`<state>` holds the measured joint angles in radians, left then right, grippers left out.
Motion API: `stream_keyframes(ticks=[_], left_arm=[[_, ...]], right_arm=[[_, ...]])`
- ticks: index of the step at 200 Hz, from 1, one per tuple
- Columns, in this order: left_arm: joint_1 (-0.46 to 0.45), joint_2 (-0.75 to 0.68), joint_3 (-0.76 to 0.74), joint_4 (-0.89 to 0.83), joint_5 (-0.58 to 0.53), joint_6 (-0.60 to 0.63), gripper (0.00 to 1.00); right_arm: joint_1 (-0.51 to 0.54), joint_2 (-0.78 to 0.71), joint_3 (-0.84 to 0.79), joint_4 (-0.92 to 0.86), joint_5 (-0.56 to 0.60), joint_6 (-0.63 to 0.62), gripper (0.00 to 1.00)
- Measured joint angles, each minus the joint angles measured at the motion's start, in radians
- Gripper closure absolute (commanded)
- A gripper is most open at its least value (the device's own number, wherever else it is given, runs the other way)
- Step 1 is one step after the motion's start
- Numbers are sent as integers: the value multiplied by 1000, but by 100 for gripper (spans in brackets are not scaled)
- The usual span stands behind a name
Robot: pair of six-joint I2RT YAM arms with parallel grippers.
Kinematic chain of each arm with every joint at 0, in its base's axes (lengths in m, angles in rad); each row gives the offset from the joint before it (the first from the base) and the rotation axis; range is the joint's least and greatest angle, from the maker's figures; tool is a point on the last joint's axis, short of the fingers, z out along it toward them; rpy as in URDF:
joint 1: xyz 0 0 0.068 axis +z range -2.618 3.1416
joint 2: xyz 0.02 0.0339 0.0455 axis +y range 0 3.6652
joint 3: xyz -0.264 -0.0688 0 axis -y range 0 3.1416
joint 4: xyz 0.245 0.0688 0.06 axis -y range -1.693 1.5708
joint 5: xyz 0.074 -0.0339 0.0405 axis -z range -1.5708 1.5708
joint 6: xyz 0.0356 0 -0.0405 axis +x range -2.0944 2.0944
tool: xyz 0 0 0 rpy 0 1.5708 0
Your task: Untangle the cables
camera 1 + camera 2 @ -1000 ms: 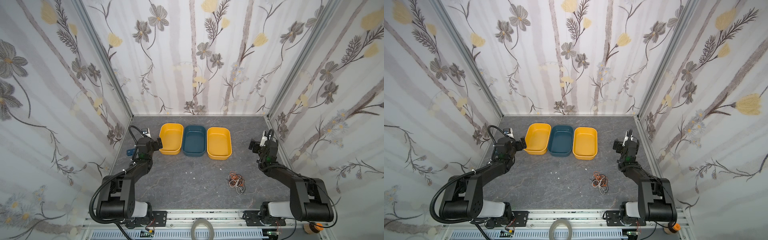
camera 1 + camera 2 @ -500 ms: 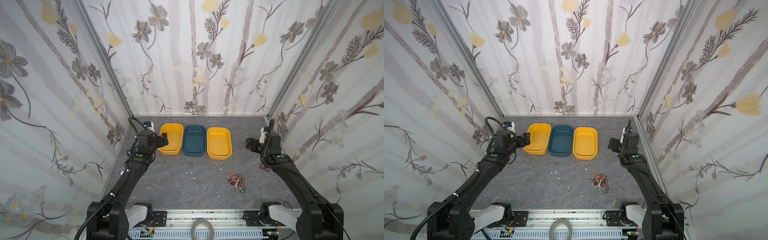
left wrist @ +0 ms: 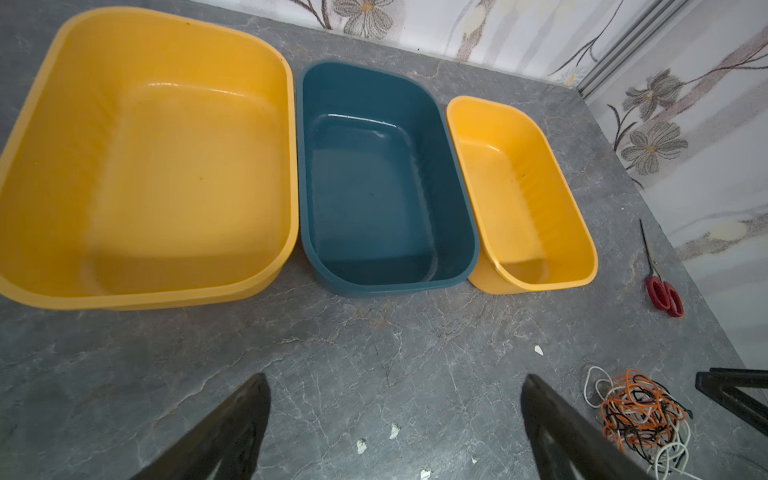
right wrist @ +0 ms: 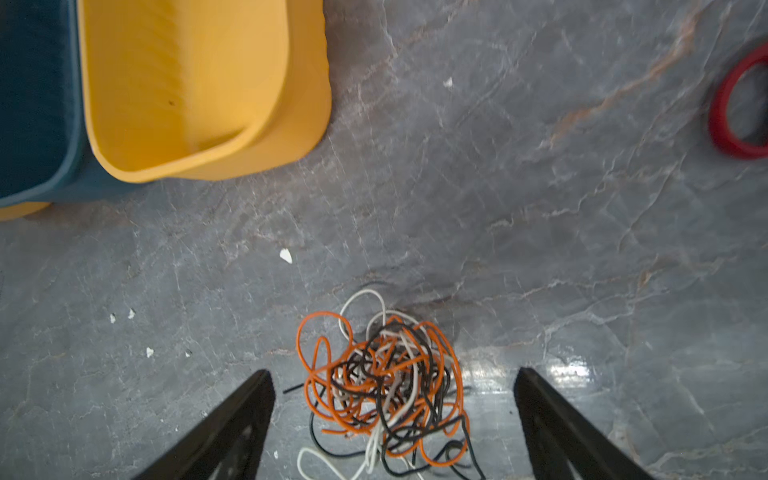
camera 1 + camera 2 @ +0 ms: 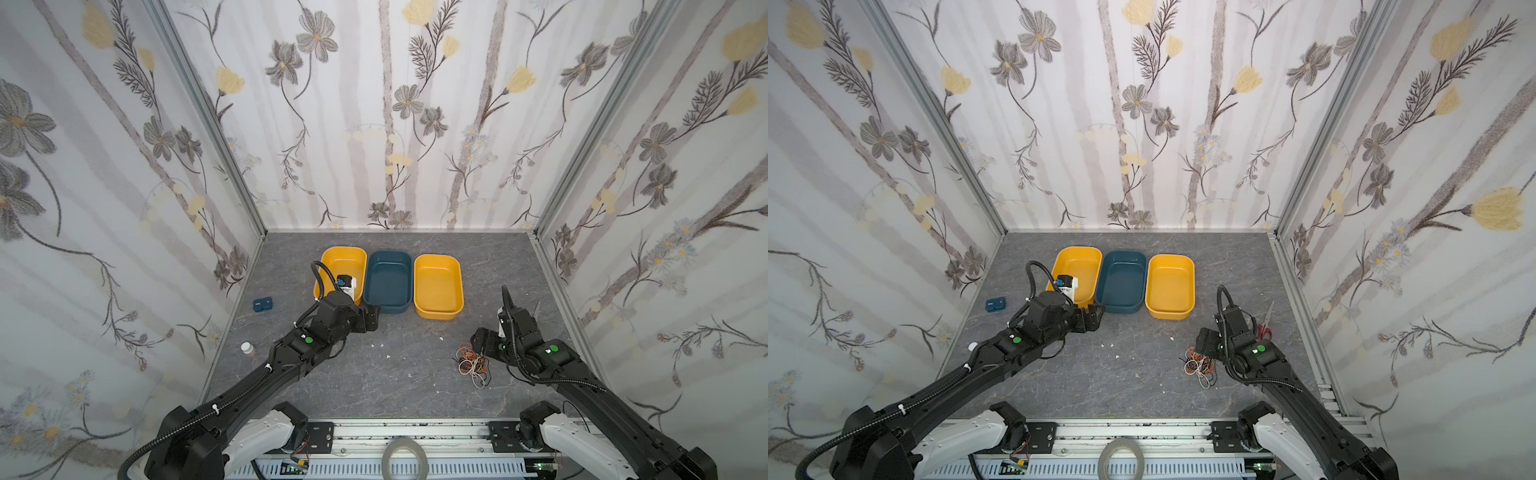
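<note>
The cables (image 5: 471, 363) (image 5: 1200, 365) lie as one loose tangle of thin orange, white and black wires on the grey floor at the front right. My right gripper (image 5: 482, 340) (image 5: 1204, 340) hovers at the tangle's right edge. In the right wrist view it (image 4: 393, 371) is open, its two black fingers standing either side of the cables (image 4: 386, 382) without touching them. My left gripper (image 5: 372, 318) (image 3: 395, 377) is open over bare floor just in front of the trays, holding nothing. The cables (image 3: 636, 411) lie off to its right.
Three trays stand in a row at the back: yellow (image 5: 343, 270), dark blue (image 5: 388, 278), yellow (image 5: 438, 286). Red-handled scissors (image 5: 1264, 328) lie by the right wall. A small blue box (image 5: 262, 304) and a white-capped bottle (image 5: 248, 348) sit at the left. Small white scraps dot the floor.
Both arms have unfolded from the side walls toward the middle. The right gripper has come down to the tangle. The left gripper has moved in front of the trays.
</note>
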<state>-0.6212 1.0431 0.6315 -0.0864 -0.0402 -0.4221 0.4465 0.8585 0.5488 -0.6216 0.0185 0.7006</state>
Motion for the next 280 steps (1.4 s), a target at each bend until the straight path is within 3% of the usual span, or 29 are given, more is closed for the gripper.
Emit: stream_keyframes(ticks=[53,104,139,166,239,248,263,280], left_arm=[[-97,29,-76,88,-13,-54,5],[-126,70,-116,167,14,-94,5],[-153,103,-131,217,45,-117,5],[-169,120,-132,240,71,-127,5],[-177,151,-134,300,176,-143,5],[-177,156,-132,301,181,-143,5],[-177,165,-132,307,200,-143,5],[-177,176,-130,314,214,-142,5]], right_arm=[[82,69,-110,97,-20,95,28],[95,221,-83,231,-65,82,53],[95,305,-66,308,-108,46,79],[95,356,-53,360,-144,13,86],[95,452,27,462,-295,-126,85],[95,464,42,461,-308,-148,81],[95,496,80,454,-329,-187,62],[96,532,119,437,-338,-225,51]])
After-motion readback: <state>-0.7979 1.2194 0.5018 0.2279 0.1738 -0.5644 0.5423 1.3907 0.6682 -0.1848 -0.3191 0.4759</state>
